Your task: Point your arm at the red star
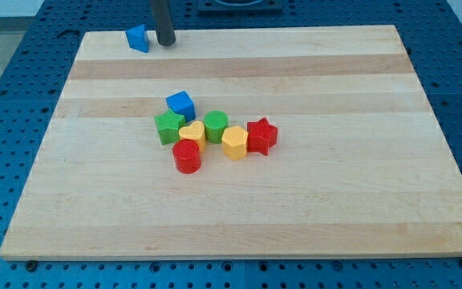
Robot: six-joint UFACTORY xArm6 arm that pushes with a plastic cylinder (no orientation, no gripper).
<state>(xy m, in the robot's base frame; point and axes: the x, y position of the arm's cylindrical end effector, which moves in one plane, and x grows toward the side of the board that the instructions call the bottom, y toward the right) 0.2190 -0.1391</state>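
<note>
The red star point(261, 135) lies near the board's middle, at the right end of a tight cluster of blocks. Touching its left side is a yellow hexagon point(235, 143). My tip point(165, 42) stands at the view's top left, near the board's far edge, far from the red star. A blue block point(138, 38) lies just left of my tip.
The cluster also holds a blue cube point(180, 104), a green block point(169, 128), a green cylinder point(216, 126), a yellow heart point(192, 134) and a red cylinder point(187, 156). The wooden board point(335, 201) rests on a blue perforated table.
</note>
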